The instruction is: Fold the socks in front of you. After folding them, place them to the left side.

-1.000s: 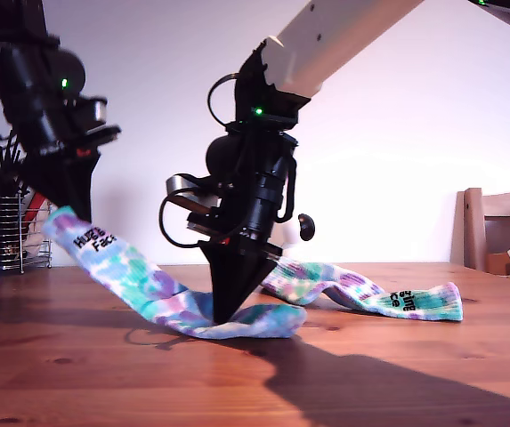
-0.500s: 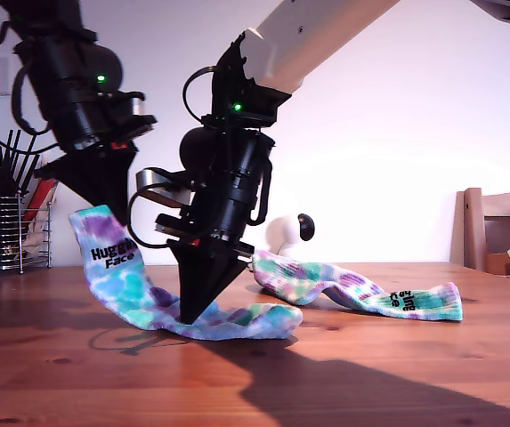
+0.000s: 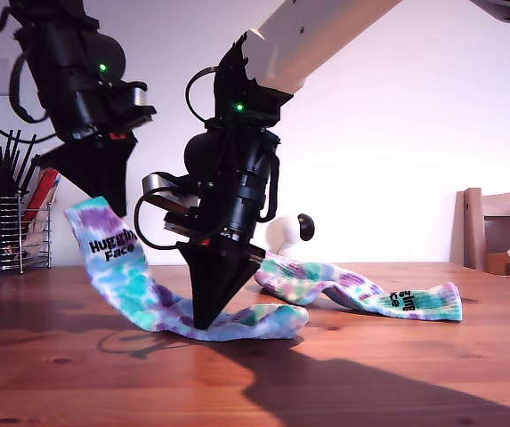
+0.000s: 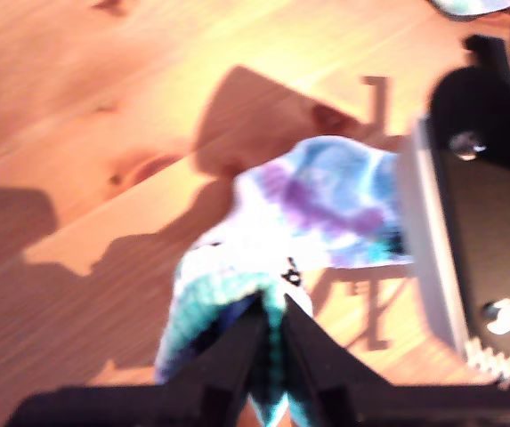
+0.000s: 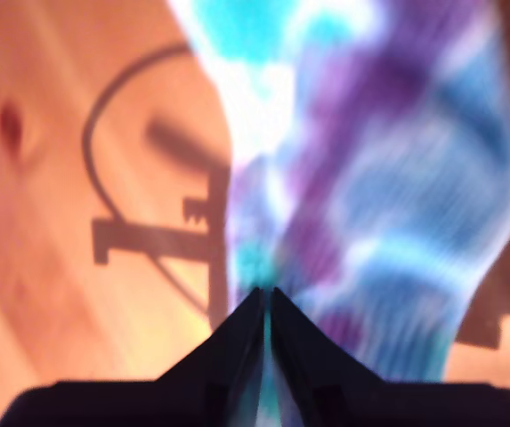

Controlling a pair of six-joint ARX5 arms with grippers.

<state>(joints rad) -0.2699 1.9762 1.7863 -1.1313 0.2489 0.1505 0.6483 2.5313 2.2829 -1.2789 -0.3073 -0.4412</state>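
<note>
risk of slip | first gripper (image 3: 117, 206) clamped on tie-dyed sock (image 3: 148, 298) cuff, raised above wooden table (image 3: 76, 374) | second gripper (image 3: 208, 322) pinching its middle down at the table | other sock (image 3: 361, 294) flat on table | thin tip pinches may lose the knit, so the fold would collapse

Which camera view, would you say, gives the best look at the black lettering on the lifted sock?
The exterior view: the lettering on the lifted sock faces that camera, sharp enough to read. Both wrist views show only blurred tie-dye fabric; no print is readable.
</note>
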